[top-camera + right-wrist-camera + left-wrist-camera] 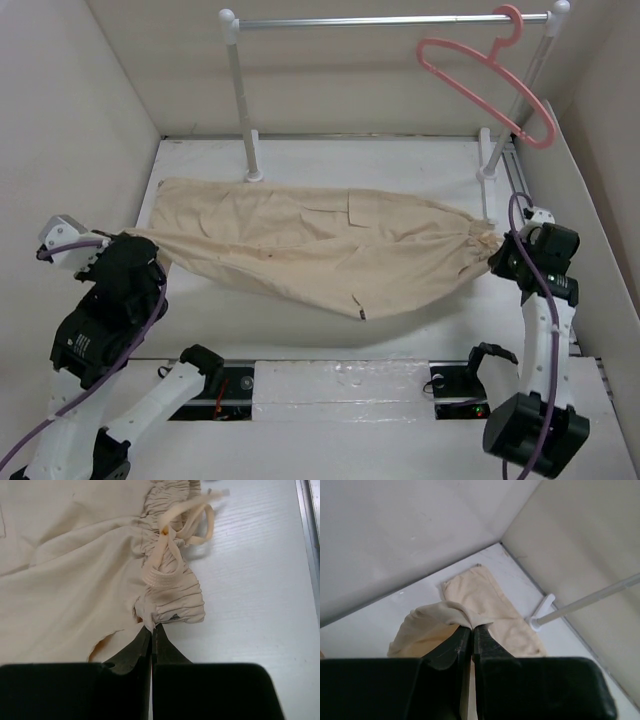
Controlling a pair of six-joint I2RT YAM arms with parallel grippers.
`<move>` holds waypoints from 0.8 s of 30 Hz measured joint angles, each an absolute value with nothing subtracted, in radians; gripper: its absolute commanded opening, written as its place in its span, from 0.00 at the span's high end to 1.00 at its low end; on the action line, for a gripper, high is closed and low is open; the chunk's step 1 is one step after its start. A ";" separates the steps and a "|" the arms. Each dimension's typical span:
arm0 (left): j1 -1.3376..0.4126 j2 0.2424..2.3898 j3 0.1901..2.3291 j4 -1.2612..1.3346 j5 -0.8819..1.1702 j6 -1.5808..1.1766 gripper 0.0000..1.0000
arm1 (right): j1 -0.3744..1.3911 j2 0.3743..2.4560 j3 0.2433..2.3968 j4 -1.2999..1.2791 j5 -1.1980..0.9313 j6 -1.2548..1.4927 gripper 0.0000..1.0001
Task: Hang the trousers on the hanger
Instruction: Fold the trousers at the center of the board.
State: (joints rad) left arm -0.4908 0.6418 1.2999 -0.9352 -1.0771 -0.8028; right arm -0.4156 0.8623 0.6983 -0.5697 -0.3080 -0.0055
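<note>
On the rail (390, 20) hangs the hanger (470, 88), overhead only; left pincer (471, 628) and right pincer (151, 628) clench the trousers (300, 245).

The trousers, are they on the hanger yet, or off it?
Off. The trousers lie stretched across the table, while the hanger hangs bare on the rail.

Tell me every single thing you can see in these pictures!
trousers: one, beige, stretched across the table between both arms
drawstring: one, cream, tied at the trousers' gathered waistband
hanger: one, salmon-pink, hooked on the right end of the rail
clothes rail: one, silver bar on white posts, far side of the table
table: one, white, under everything
left end effector: one, black, shut on the trousers' leg end
right end effector: one, black, shut on the trousers' waistband
</note>
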 measured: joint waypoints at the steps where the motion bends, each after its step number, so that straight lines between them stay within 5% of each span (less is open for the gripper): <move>1: -0.491 0.645 1.309 -0.916 -1.090 -0.782 1.00 | -0.397 0.833 0.722 -0.630 -0.286 -0.022 1.00; 11: -0.491 0.592 1.392 -0.828 -1.207 -0.615 1.00 | -0.146 0.812 1.065 -1.073 -0.030 -0.100 1.00; 16: -0.489 0.572 1.197 -0.802 -1.165 -0.651 1.00 | -0.098 0.759 1.152 -1.091 0.019 -0.115 1.00; 21: -0.469 0.821 1.147 -0.738 -1.084 -0.652 1.00 | -0.096 0.773 1.045 -1.100 -0.022 -0.113 1.00; 24: -0.301 0.987 1.177 -0.625 -0.950 -0.598 1.00 | -0.088 0.801 1.035 -1.106 -0.020 -0.116 1.00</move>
State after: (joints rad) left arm -0.3008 0.9874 1.1767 -0.6247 -0.9501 -0.5980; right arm -0.0879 0.8013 1.0348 -1.1057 -0.0200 -0.1162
